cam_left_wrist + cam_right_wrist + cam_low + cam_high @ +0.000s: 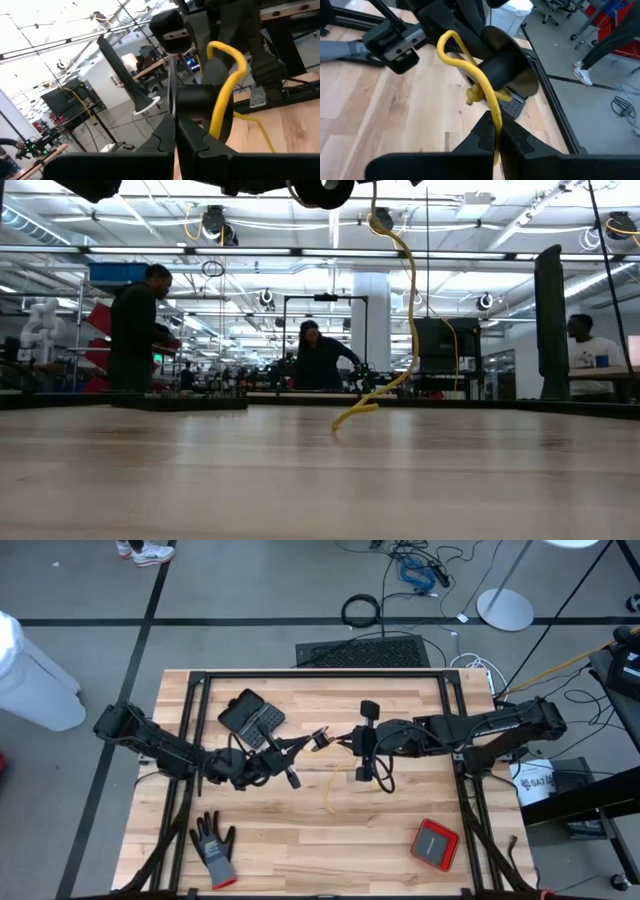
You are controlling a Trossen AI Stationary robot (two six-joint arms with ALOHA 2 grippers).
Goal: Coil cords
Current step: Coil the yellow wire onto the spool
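Note:
A thin yellow cord (335, 772) hangs above the middle of the table between my two grippers. Its black round part (504, 66) is up at the grippers, with a yellow loop (449, 41) and a small knot (474, 93) beside it. In the low view the cord (405, 310) drops from above, and its free end (350, 418) lies on the wood. My left gripper (318, 739) comes from the left and is shut next to the round part. My right gripper (350, 743) comes from the right and is shut on the cord. My left gripper has its shut fingers (162, 137) right up against the cord's black round part (197, 95), held above the table. The fingers themselves hide the place of contact. The yellow cord (225, 95) arches over the part and runs down past one finger. My right gripper pinches the yellow cord (495, 117) between its two fingers, a short way below the knot and the black round part. The fingers come slanting down from the table's right and lie across the cord. The cord hangs slack below them, with its free end on the table.
A grey glove (213, 850) lies near the front left and a red box (435, 843) near the front right. A black device (250, 715) lies at the back left. A thick black cable ring (361, 610) lies on the floor beyond the table. People stand in the room behind.

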